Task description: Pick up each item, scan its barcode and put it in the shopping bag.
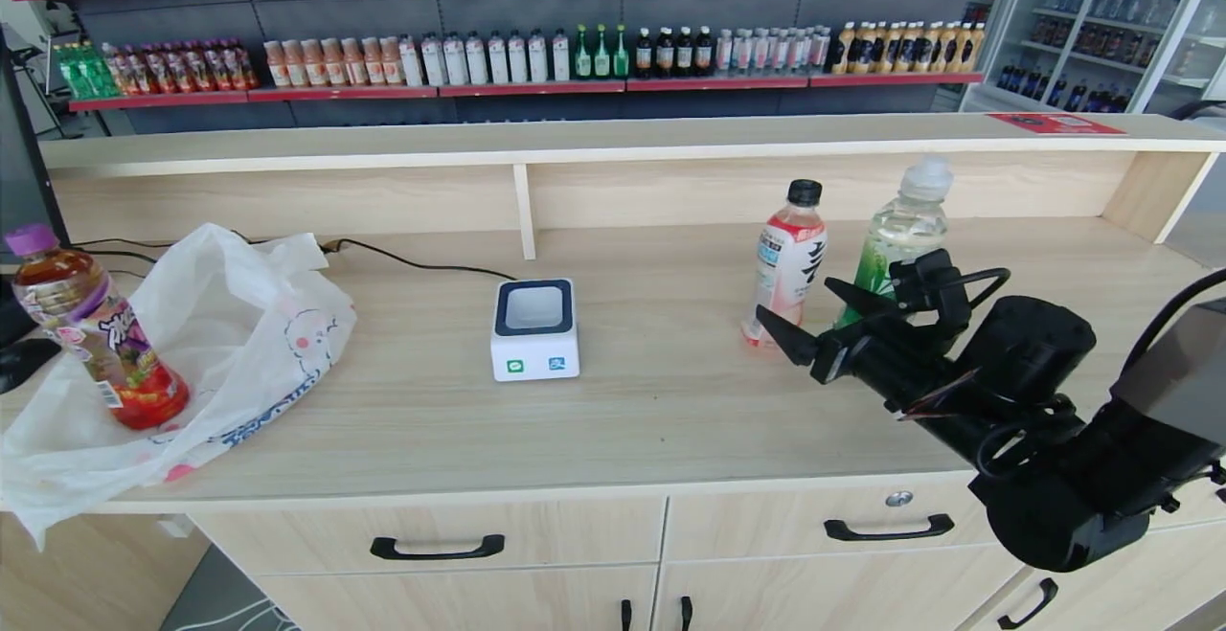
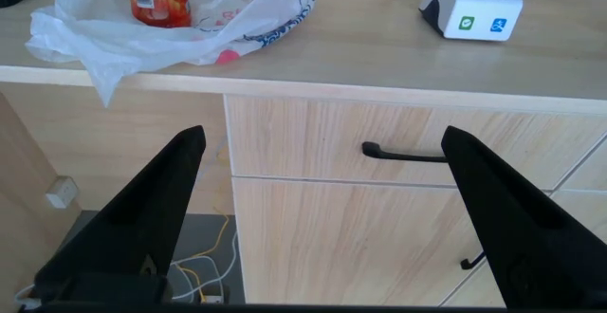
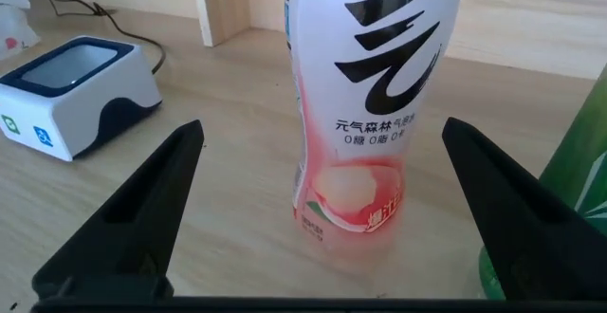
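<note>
At the far left of the wooden counter (image 1: 670, 401) a red tea bottle (image 1: 96, 334) with a purple cap leans, its base on the crumpled white shopping bag (image 1: 249, 325); whether it sits inside the bag's mouth cannot be told. The left gripper (image 2: 322, 147) hangs below the counter's edge, facing a drawer front with a black handle (image 2: 403, 152), its 2 fingers spread wide with nothing between them. Near the middle of the counter stands the white scanner (image 1: 534, 329), window facing up, with a black cable (image 1: 421, 262) running from behind it toward the bag. To the right, well apart from the scanner, a pink bottle (image 1: 787, 262) with a black cap stands upright, and just beside it a green-labelled bottle (image 1: 896, 238) with a clear cap, also upright. The right gripper (image 1: 800, 305) is at the height of the pink bottle's lower half, pointing toward it, its 2 fingers wide apart and gripping nothing; in the right wrist view the pink bottle stands beyond the fingertips, centred between them.
</note>
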Motion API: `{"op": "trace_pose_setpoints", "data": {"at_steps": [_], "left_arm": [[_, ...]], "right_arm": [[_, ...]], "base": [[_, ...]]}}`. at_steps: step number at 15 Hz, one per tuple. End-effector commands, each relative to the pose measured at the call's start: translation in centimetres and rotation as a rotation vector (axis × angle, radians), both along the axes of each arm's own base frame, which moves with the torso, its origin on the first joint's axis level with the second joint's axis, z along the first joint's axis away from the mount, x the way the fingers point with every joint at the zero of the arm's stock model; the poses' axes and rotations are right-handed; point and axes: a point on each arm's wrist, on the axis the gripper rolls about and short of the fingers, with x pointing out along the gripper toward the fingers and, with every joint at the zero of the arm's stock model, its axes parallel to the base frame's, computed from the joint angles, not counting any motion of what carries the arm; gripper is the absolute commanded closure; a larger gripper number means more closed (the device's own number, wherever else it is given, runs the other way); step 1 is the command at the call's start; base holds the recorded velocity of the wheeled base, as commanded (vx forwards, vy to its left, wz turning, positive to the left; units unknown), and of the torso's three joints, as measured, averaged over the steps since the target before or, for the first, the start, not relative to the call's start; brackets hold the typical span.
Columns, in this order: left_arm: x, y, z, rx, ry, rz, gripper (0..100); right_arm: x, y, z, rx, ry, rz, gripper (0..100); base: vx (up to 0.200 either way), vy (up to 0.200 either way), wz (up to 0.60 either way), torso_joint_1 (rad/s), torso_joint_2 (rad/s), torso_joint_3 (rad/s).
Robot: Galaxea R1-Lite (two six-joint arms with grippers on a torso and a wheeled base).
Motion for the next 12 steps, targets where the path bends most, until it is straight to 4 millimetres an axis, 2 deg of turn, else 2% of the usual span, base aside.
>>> {"op": "trace_pose_setpoints", "data": {"at_steps": [1, 5, 6, 8, 12], "left_arm": [[0.0, 0.0, 0.0, -0.001, -0.002, 0.0, 0], [0.0, 0.0, 0.0, 0.001, 0.0, -0.001, 0], [0.0, 0.0, 0.0, 0.001, 0.001, -0.001, 0], [0.0, 0.0, 0.0, 0.002, 0.001, -0.001, 0], [0.0, 0.0, 0.0, 0.002, 0.0, -0.001, 0]], "right_arm": [[0.9, 0.0, -0.8, -0.001, 0.012, -0.007, 0], [2.7, -0.2, -0.6, 0.023, -0.026, -0.059, 0], [3.0, 0.7, -0.1, 0.06, -0.039, -0.093, 0], [3.2, 2.6, -0.8, 0.101, -0.015, -0.109, 0], [3.9, 3.2, -1.2, 0.133, -0.014, -0.162, 0]], "base": [[0.0, 0.0, 0.0, 0.0, 0.0, 0.0], [0.0, 0.0, 0.0, 0.0, 0.0, 0.0], [0.0, 0.0, 0.0, 0.0, 0.0, 0.0], [0.0, 0.0, 0.0, 0.0, 0.0, 0.0], [0.0, 0.0, 0.0, 0.0, 0.0, 0.0]]}}
